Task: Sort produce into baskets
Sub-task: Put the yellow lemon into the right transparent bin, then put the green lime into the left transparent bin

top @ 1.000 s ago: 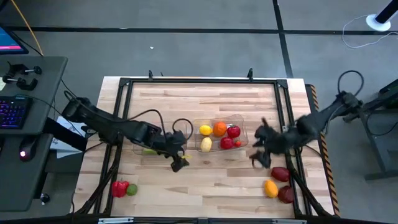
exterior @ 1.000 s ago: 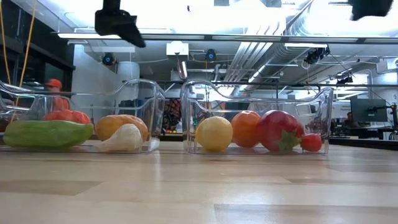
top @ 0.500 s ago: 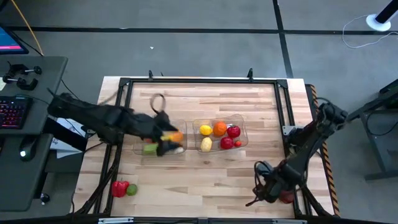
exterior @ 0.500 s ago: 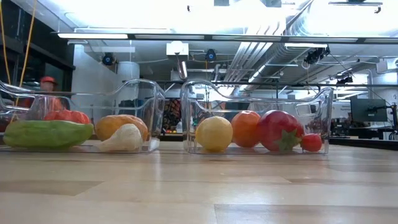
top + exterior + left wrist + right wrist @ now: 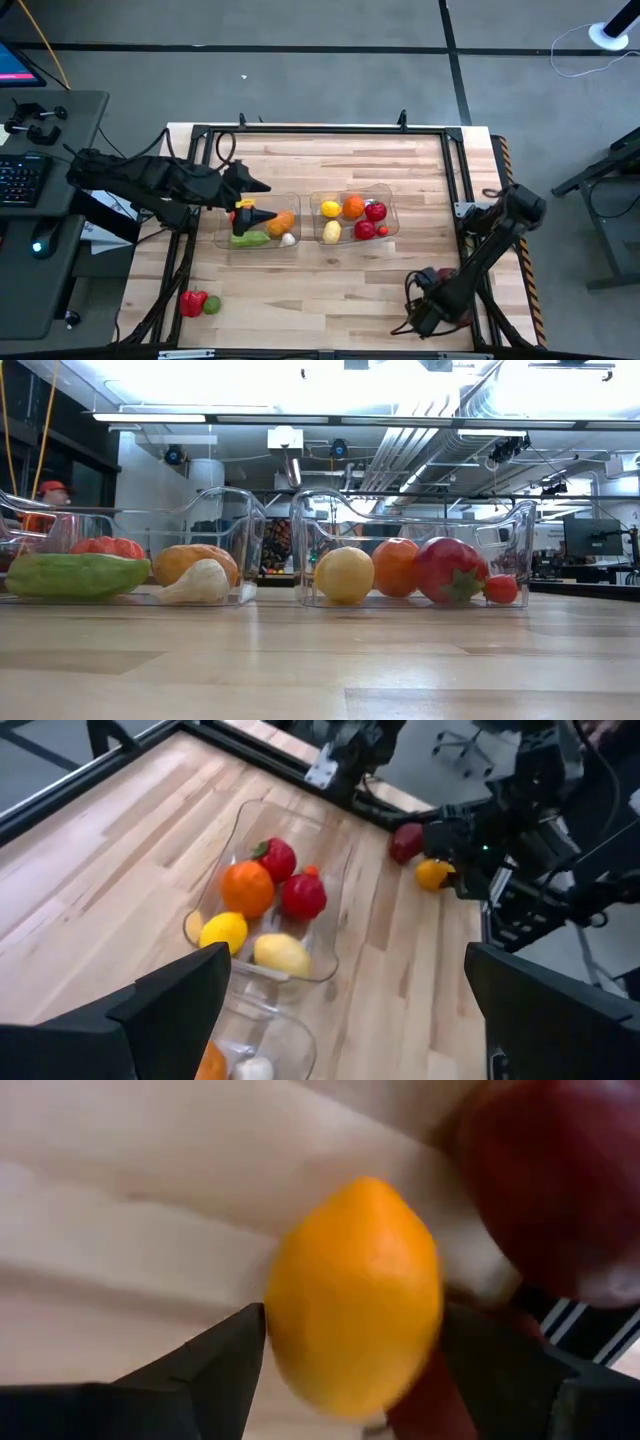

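My right gripper (image 5: 432, 308) is low over the table's near right corner. Its open fingers stand on either side of an orange lemon-shaped fruit (image 5: 352, 1295), with a dark maroon piece (image 5: 560, 1190) beside it. My left gripper (image 5: 250, 203) is open and empty above the left clear basket (image 5: 222, 240), which holds green, orange, white and red pieces (image 5: 195, 565). The right basket (image 5: 388, 190) holds yellow, orange and red fruits (image 5: 262, 890). A red pepper with a green piece (image 5: 196, 302) lies at the near left. My right gripper has one finger (image 5: 215, 1370) at each flank of the orange fruit, coming from above. I cannot tell whether the fingers touch it. The fruit lies on the table.
A black frame (image 5: 320, 130) runs round the wooden table top. Bare wood lies between the baskets and the near edge and across the far half. A person in an orange cap (image 5: 45, 495) shows in the room behind the table.
My right gripper has gone from beside the right basket toward the table's near right corner and down over the orange fruit. My left gripper has drawn back from the left basket's near right corner toward the far left, over that basket.
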`<state>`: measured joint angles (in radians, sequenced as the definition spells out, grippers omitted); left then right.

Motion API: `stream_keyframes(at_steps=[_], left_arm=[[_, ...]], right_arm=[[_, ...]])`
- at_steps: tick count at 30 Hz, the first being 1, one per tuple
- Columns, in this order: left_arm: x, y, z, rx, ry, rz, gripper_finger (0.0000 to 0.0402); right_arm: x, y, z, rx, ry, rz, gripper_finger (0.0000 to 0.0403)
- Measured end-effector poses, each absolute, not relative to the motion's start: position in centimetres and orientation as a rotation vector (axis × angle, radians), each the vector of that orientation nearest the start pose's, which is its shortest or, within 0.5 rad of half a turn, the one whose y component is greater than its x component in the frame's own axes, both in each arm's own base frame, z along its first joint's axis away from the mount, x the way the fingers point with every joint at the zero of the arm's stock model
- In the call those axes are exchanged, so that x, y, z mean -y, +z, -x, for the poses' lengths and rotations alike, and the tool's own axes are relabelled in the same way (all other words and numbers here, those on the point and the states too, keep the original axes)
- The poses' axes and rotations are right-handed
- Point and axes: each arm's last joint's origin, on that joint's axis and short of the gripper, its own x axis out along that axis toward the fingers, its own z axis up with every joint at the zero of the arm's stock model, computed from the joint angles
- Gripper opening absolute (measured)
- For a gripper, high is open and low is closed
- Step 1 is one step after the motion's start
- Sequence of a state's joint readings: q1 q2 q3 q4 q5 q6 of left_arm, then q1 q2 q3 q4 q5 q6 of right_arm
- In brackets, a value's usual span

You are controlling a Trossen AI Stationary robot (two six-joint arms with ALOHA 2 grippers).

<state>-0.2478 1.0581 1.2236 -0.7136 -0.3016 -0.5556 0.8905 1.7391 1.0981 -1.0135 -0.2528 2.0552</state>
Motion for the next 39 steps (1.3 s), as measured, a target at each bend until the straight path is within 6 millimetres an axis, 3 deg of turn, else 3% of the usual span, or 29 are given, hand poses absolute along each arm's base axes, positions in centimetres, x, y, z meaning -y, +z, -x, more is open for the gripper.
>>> stream_keyframes(at_steps=[6, 10, 13, 16, 22, 25, 31, 35, 39], left_arm=[[4.2, 38.1, -20.2, -0.511, 0.203, 0.377, 0.039], [4.1, 38.1, -20.2, -0.5, 0.227, 0.369, 0.039], [4.1, 38.3, -20.2, -0.478, 0.223, 0.38, 0.039], [4.1, 38.6, -20.1, -0.45, 0.222, 0.411, 0.039], [3.9, 38.9, -19.9, -0.418, 0.271, 0.406, 0.039], [3.8, 38.9, -19.8, -0.408, 0.298, 0.407, 0.039], [3.8, 38.9, -19.8, -0.405, 0.304, 0.421, 0.039], [3.8, 38.9, -19.8, -0.405, 0.305, 0.424, 0.039], [3.8, 38.9, -19.8, -0.401, 0.311, 0.447, 0.039]], right_arm=[[-22.9, 14.2, -17.6, -1.656, -1.157, -0.775, 0.0287], [-22.9, 14.0, -18.0, -1.668, -1.135, -0.783, 0.0275], [-22.9, 15.3, -18.4, -1.61, -1.092, -0.783, 0.0235], [-22.2, 18.9, -19.4, -1.502, -0.996, -0.81, 0.0212], [-17.7, 27.3, -21.6, -0.974, -0.867, -0.784, 0.0212], [-14.7, 29.4, -22.9, -0.781, -0.843, -0.751, 0.0239], [-10.6, 29.9, -27.5, -0.771, -0.623, -0.627, 0.0326], [-8.3, 29.0, -30.7, -0.701, -0.544, -0.578, 0.0344], [-6.2, 28.5, -32.0, -0.702, -0.549, -0.542, 0.0347]])
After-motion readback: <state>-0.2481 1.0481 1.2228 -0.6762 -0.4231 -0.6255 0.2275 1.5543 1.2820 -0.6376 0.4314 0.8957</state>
